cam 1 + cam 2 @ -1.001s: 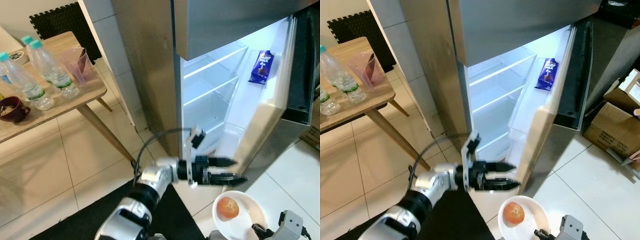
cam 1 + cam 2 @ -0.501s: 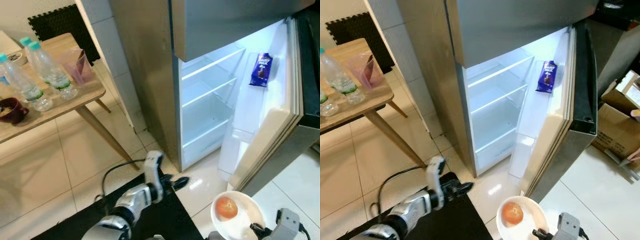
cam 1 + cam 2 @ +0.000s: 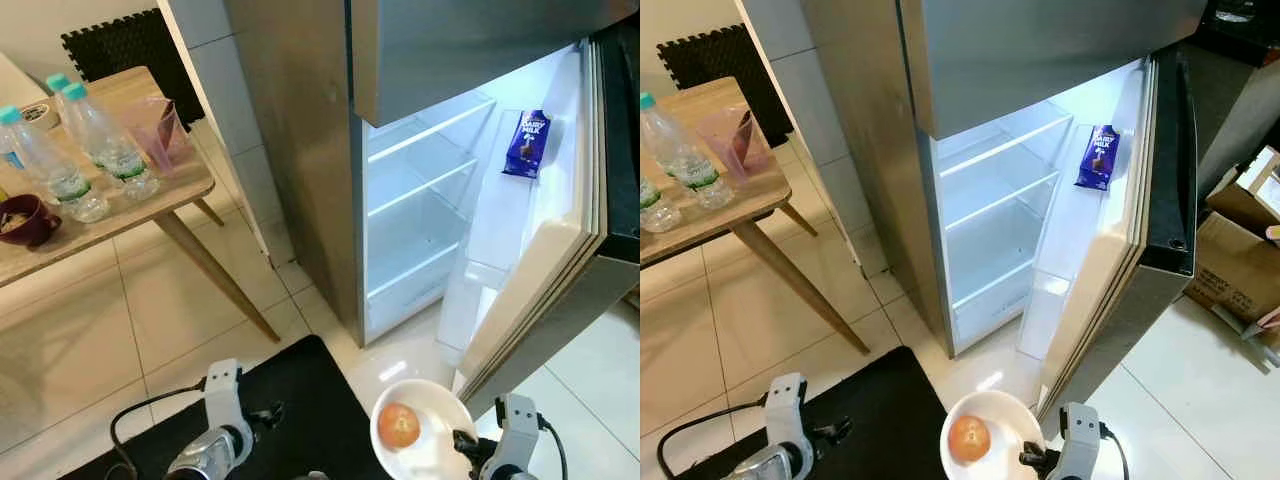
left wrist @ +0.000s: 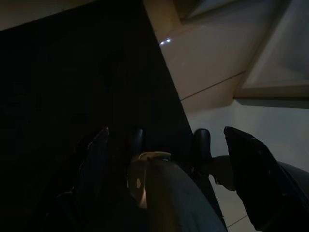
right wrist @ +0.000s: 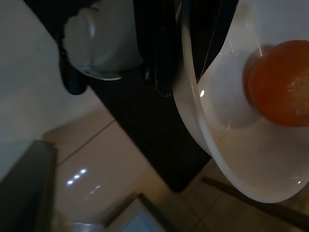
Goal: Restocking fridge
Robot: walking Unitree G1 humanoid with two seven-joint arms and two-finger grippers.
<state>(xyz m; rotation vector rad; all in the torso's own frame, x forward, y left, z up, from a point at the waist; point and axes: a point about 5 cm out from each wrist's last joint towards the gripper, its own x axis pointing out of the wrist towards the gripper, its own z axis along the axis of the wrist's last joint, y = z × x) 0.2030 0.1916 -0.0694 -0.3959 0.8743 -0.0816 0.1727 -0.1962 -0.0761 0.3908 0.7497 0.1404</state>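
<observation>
Right fingers (image 3: pixel 462 441) grasping plate (image 3: pixel 440 400); left fingers (image 4: pixel 166 145) spread, withdrawn from fridge (image 3: pixel 420 200).

- Floor (image 3: pixel 130 320): pale beige tiles w/ thin grout lines, glossy, lamp glints near fridge base.
- Black mat (image 3: pixel 300 400) on tiles, front edge of view.
- Wooden table (image 3: pixel 130 190), angled legs, far left.
- Wall (image 3: pixel 215 70): white tiles; black foam mat (image 3: pixel 115 40) in corner behind table.
- Cardboard box (image 3: pixel 1235 255) at right.

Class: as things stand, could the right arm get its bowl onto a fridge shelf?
Probably yes: the fridge door stands wide open and the shelves look bare, with the bowl held low just before them.
</observation>
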